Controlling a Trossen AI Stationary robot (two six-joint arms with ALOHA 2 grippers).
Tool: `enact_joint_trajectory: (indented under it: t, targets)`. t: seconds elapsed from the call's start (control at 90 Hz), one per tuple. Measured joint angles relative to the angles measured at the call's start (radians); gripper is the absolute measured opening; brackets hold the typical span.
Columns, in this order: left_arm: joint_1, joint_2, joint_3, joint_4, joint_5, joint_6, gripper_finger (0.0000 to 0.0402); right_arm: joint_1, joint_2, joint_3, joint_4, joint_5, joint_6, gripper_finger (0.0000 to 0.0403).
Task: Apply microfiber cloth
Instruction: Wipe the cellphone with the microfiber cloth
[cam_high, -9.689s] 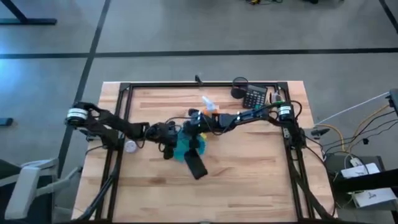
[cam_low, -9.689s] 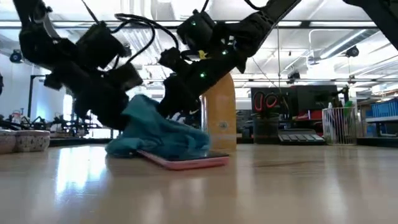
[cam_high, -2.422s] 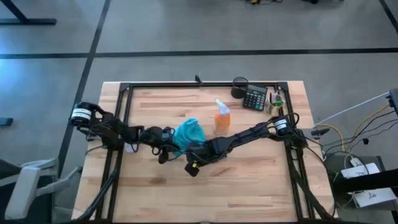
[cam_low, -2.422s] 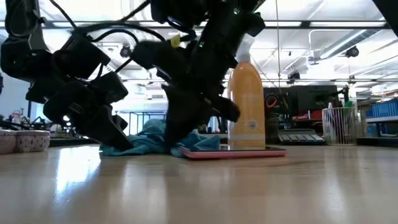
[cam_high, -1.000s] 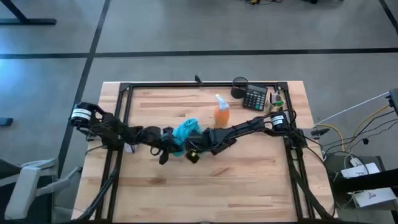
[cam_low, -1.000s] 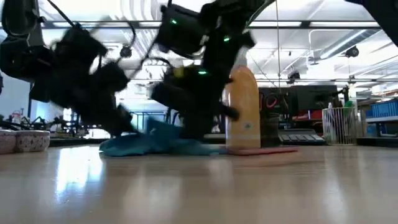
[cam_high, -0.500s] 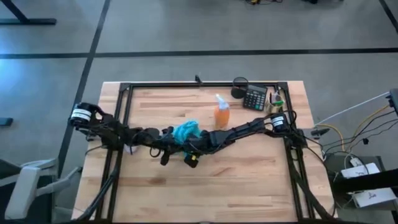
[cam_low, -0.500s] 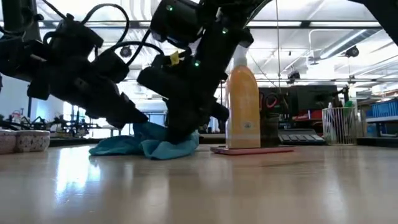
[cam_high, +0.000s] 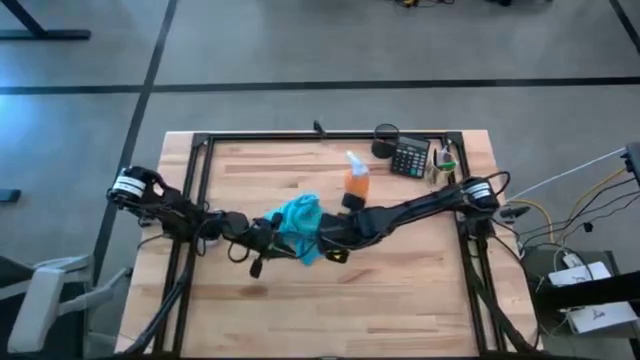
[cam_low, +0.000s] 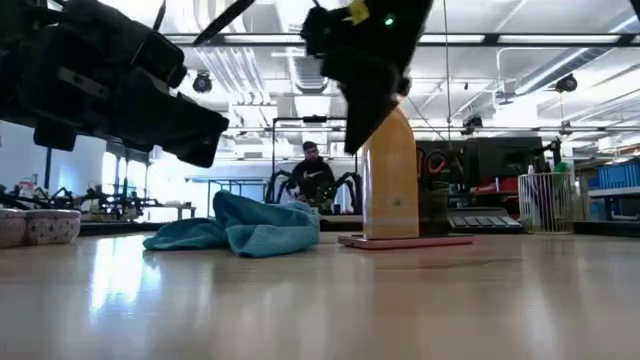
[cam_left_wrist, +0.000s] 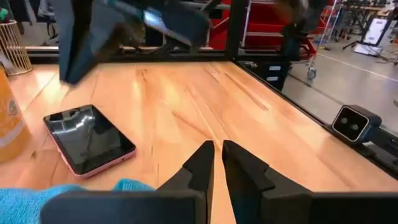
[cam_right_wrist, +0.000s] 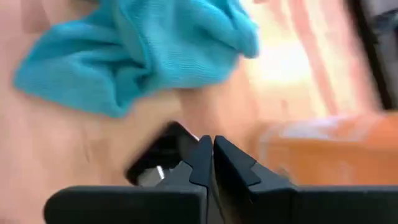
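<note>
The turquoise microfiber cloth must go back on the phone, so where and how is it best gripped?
Probably at the raised fold on top of the crumpled turquoise microfiber cloth, coming from above. It lies loose on the wooden table beside the pink-edged black phone; its flat edges hug the wood. The shut left gripper is beside it.

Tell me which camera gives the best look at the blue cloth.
The high view: the cloth shows nearly whole on the table, between the two arms. The low view shows it side-on as a crumpled heap. The right wrist view shows it blurred, and the left wrist view catches only a corner.
</note>
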Motion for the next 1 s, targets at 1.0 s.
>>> enact_joint_trajectory:
  t: [1.0]
  targets:
    - [0.336, 0.538, 0.491, -0.1, -0.391, 0.13, 0.002, -0.18, -0.26, -0.635, 0.554, 0.175, -0.085, 0.0]
